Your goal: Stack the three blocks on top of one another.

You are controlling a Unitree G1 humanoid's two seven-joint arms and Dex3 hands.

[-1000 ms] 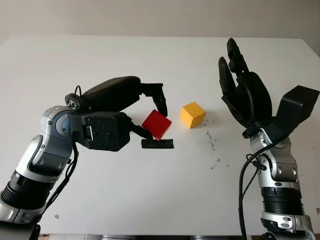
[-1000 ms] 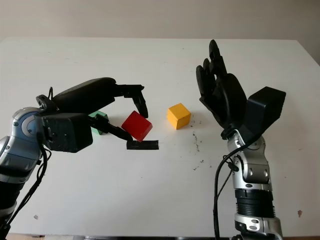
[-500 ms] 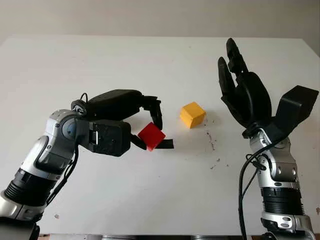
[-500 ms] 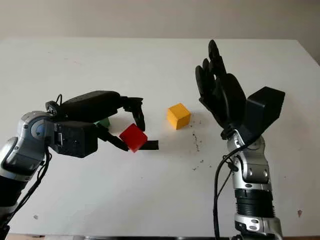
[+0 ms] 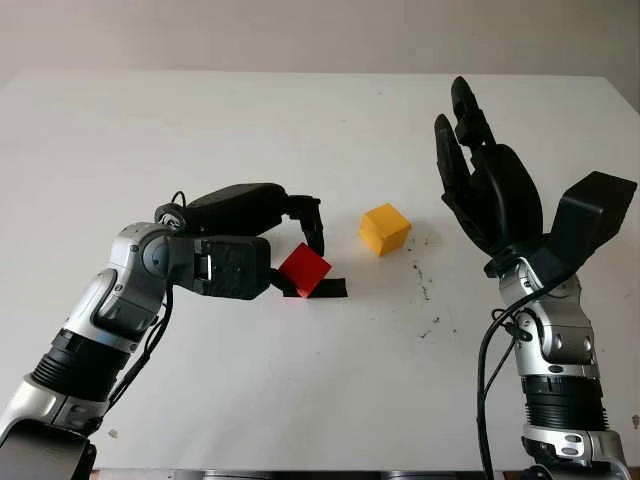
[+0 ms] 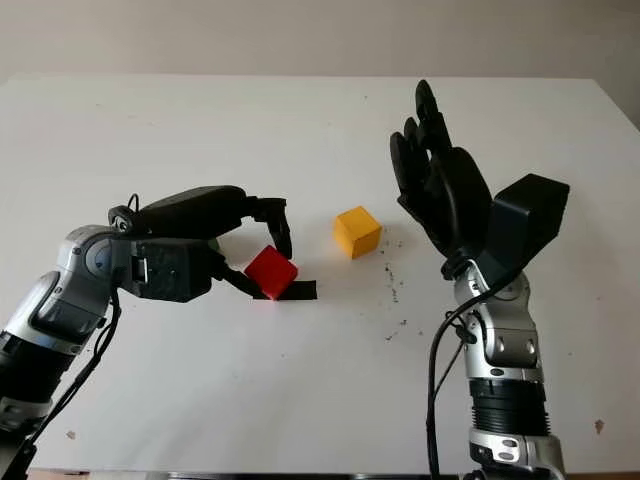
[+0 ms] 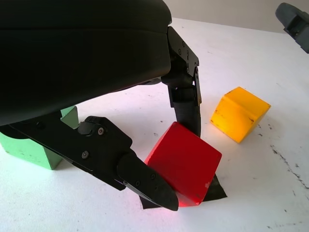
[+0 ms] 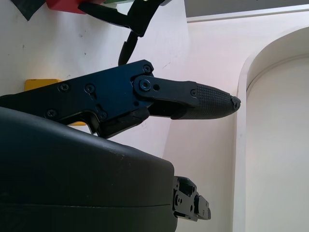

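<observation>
Red wooden cube [image 7: 186, 162], grasped by left hand [image 5: 262, 262], half-hides black tape [image 5: 332, 288]; right hand [image 5: 490, 195] released.

Bright, even, perhaps overhead light; faint soft shadows on the white table [image 5: 300, 400]; sharp focus.

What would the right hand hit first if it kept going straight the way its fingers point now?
Probably nothing. The right hand is open and raised, fingers pointing up and away over the bare far side of the table. The yellow block sits off to its side, outside that line, though depth is uncertain.
</observation>
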